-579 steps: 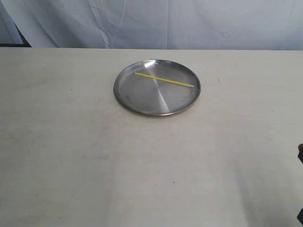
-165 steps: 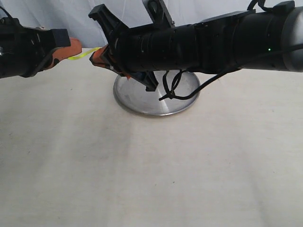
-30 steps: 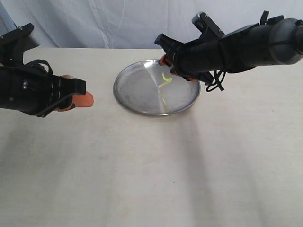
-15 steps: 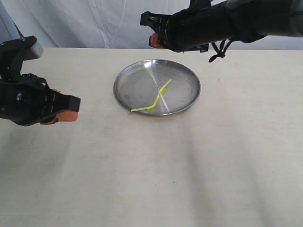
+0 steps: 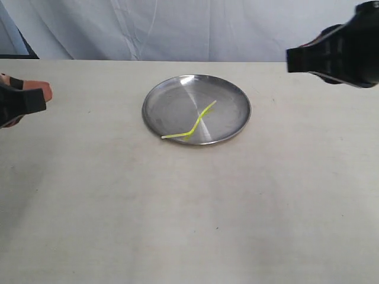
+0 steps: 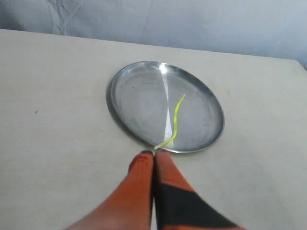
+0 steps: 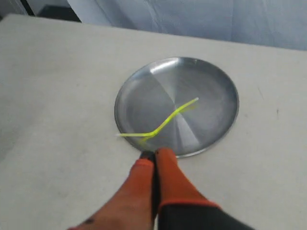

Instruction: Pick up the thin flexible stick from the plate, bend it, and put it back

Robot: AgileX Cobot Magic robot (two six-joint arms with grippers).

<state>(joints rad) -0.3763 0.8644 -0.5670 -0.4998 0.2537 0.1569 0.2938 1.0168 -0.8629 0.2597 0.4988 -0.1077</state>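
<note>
The thin yellow-green stick (image 5: 192,123) lies kinked in the steel plate (image 5: 169,100), one end poking over the plate's near rim. Both wrist views show the same stick (image 6: 174,121) (image 7: 160,124) in the plate (image 6: 139,96) (image 7: 211,86). My left gripper (image 5: 41,94) hangs at the far left edge of the exterior view, well clear of the plate, its orange fingers pressed together and empty (image 6: 154,153). High at the right edge is my right gripper (image 5: 299,58), also shut with nothing in it (image 7: 154,153).
The plate rests on a pale beige table (image 5: 189,207). A wrinkled white cloth (image 5: 195,29) hangs behind the table's far edge.
Both arms have drawn back from the plate: the left one further left, the right one up and to the right. The bent stick stays lying in the plate.
</note>
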